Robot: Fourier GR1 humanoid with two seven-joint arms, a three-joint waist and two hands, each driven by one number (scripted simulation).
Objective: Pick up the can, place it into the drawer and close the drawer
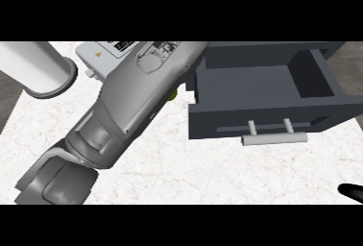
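Note:
The dark grey drawer (pixel 212 117) stands pulled open at the right, its inside bare and its pale bar handle (pixel 275 138) facing me. My left forearm (pixel 127 110) runs slantwise from the lower left to the top middle, and its hand shows nowhere. A small yellow-green sliver (pixel 172 94) peeks out at the forearm's right edge, beside the drawer's left wall. It could be the can, but most of it is hidden. Only a black tip of my right hand (pixel 351 191) enters at the lower right corner, below the drawer.
A white cylinder (pixel 39 67) lies at the upper left on the white marble counter (pixel 212 168). Bare counter stretches in front of the drawer. The counter's left edge runs down the far left.

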